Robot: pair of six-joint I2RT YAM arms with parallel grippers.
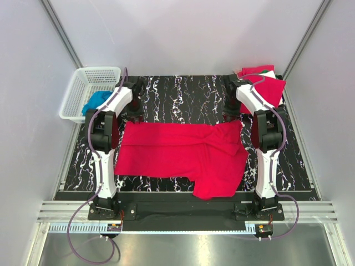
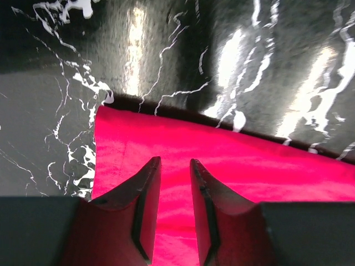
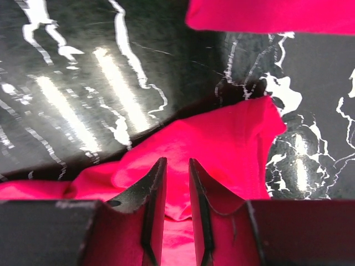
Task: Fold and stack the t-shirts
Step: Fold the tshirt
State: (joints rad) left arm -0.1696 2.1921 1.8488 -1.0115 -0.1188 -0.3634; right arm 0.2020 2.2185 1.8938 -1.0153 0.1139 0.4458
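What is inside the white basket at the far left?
A crumpled teal cloth lies in the white basket, partly hidden behind the left arm. Anything under the cloth is covered.

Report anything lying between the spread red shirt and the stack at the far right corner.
Nothing visible lies on the table between the shirt and the stack. Only the right arm reaches over that gap from above.

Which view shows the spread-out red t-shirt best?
The top external view: the whole red t-shirt shows there, spread across the table. The left wrist view gives only a flat far corner; the right wrist view only a rumpled far corner.
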